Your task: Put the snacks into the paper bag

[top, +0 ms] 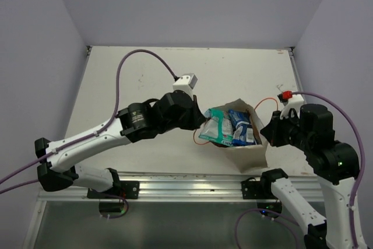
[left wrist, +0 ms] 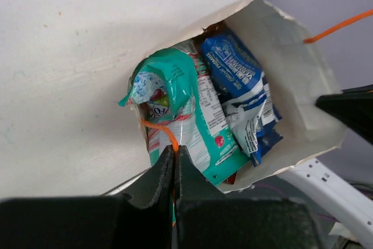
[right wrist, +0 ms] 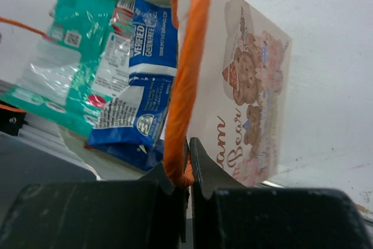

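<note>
**Item 1.** Small beige boxy paper bag [top: 254, 154], one side printed with bears and pink script. It sits near the front edge of the white tabletop [top: 145, 80], between the two tools, with its open mouth turned toward the left arm. Whether its base rests on the tabletop cannot be told.

**Item 2.** Teal-and-white foil snack packet [left wrist: 195, 123], inside the bag, its crumpled top poking past the rim.

**Item 3.** Dark blue foil snack packet [left wrist: 236, 77], inside the bag, lying just beside the teal-and-white one and touching it.

**Item 4.** Left tool [left wrist: 175, 151]: jaws closed to a sliver, pinching a thin orange string handle [left wrist: 160, 127] at the bag's mouth.

**Item 5.** Right tool [right wrist: 187, 155]: jaws drawn together on the other orange string handle [right wrist: 189, 74], which arches upward from the pinch in a slack loop, beside the bag's printed side.
</note>
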